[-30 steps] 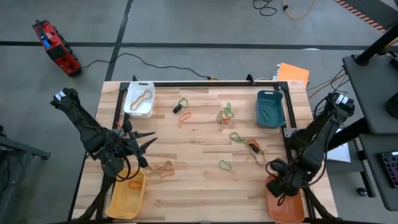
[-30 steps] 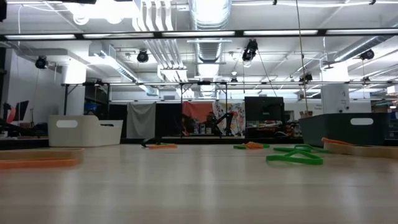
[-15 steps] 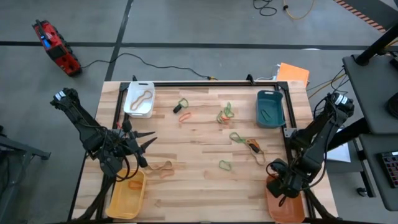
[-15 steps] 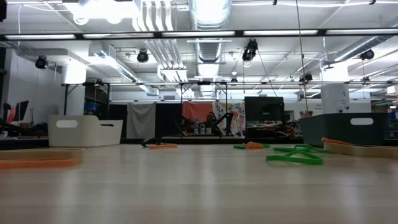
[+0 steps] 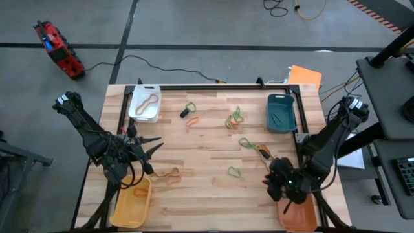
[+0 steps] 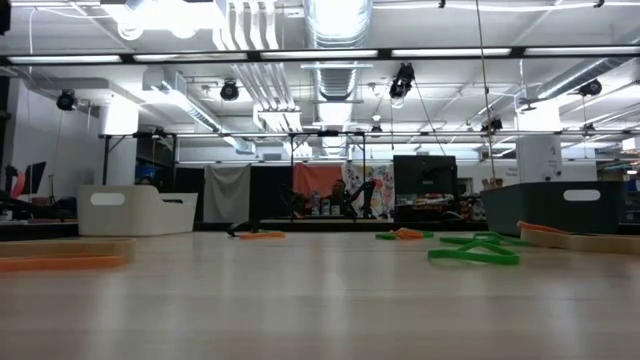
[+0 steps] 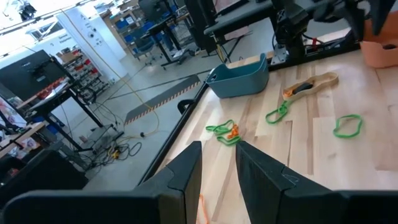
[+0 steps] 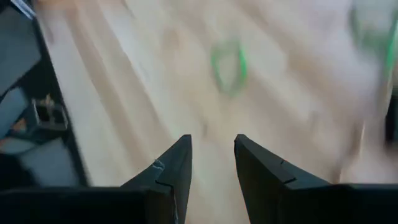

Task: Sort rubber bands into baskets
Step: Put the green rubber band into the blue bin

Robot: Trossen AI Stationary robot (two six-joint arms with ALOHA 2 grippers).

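The right gripper [image 5: 277,184] is hovering over the desk [image 5: 207,200] beside the orange basket [image 5: 299,215], jaws apart and empty. The left gripper [image 5: 150,150] is waiting near the yellow basket [image 5: 132,204], jaws slightly apart. Rubber bands [image 5: 233,171] are lying scattered across the desk.

No text, label, brand, number or sign can be read in any view.
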